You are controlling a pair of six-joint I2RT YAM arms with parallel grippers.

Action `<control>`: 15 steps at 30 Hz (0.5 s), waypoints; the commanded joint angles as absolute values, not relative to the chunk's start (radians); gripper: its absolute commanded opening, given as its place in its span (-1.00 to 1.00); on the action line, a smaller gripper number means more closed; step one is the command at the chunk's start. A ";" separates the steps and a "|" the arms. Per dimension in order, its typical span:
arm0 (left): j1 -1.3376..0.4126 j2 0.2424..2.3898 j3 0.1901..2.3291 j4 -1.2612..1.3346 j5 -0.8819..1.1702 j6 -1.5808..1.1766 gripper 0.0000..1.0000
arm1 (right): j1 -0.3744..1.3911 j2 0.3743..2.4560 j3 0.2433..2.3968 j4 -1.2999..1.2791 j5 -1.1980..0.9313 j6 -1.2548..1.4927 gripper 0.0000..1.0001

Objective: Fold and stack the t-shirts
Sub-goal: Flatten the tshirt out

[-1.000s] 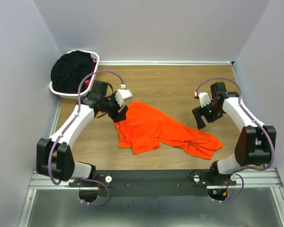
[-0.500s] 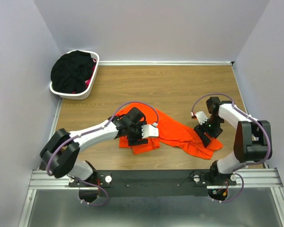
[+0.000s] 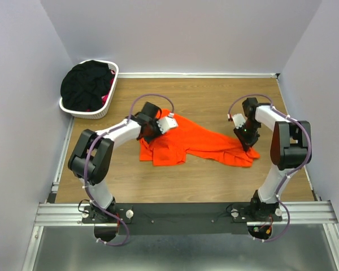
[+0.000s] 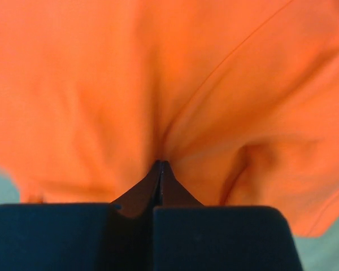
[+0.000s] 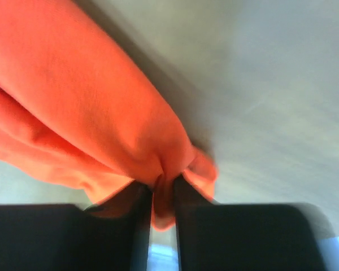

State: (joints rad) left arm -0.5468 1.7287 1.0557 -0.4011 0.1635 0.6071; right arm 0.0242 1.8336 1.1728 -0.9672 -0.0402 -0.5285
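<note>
One orange t-shirt (image 3: pixel 200 141) lies crumpled across the middle of the wooden table (image 3: pixel 203 96). My left gripper (image 3: pixel 151 132) is at its upper left part. In the left wrist view the left gripper (image 4: pixel 160 164) is shut, its tips pinching a fold of the orange t-shirt (image 4: pixel 226 84). My right gripper (image 3: pixel 248 144) is at the shirt's right end. In the right wrist view the right gripper (image 5: pixel 164 185) is shut on a bunch of the orange t-shirt (image 5: pixel 73 96). Black t-shirts (image 3: pixel 86 84) and a bit of pink cloth (image 3: pixel 105 99) fill the basket.
A white laundry basket (image 3: pixel 114 70) stands at the table's far left corner against the wall. Purple walls close in the table on the left, back and right. The metal rail (image 3: pixel 181 212) with the arm bases runs along the near edge.
Both grippers were open and are now shut on the orange shirt. The left gripper swung to the shirt's lower left and back to its upper left. The right gripper came down onto the right end.
</note>
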 commanded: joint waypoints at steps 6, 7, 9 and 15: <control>-0.394 1.763 1.187 -0.502 0.163 0.686 -0.55 | 0.005 1.861 1.312 -0.906 -0.037 -0.545 1.00; -0.391 1.763 1.195 -0.506 0.166 0.684 -0.48 | 0.003 1.855 1.315 -0.914 -0.037 -0.546 1.00; -0.382 1.759 1.216 -0.517 0.178 0.681 -0.30 | -0.023 1.832 1.327 -0.937 -0.070 -0.548 0.90; -0.382 1.717 1.236 -0.592 0.254 0.672 -0.09 | -0.089 1.766 1.267 -1.023 -0.110 -0.629 0.36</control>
